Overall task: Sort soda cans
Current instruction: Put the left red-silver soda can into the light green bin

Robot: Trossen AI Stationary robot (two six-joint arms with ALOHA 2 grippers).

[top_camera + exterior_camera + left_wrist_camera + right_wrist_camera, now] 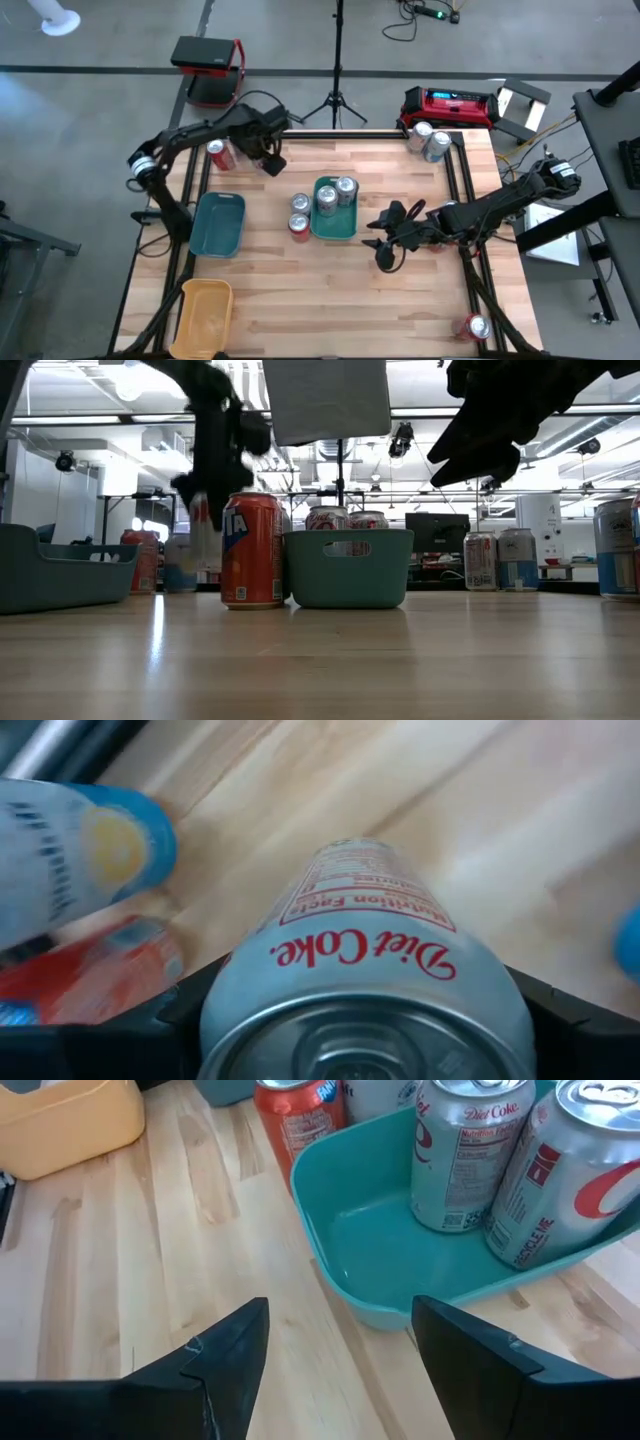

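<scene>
A: Where's the left gripper (268, 158) rn?
B: Back-left of the green tray (333, 228), clamped on a Diet Coke can (365, 970). Can's pinched btwn both fingers, off the wood afaict.
A: Anything crowding it?
B: Yep. Red can (219, 153) just beside it, near the table's left rail. Wrist cam also shows a blue-and-white can, too blurry to say more.
A: And the tray?
B: Two silver Diet Cokes (468, 1155) standing inside, at its far end. Orange can (299, 226) touching its left wall, another silver one (299, 204) right behind that.
A: Right gripper (383, 244)?
B: Just right of the tray, fingers spread, nothing in them, pointed at the tray's near wall.
A: Other stuff?
B: Blue tray (219, 222) well left of green, yellow tray (203, 305) nearer the front edge. Two cans (428, 140) far-right corner, one red can (472, 326) front right.
</scene>
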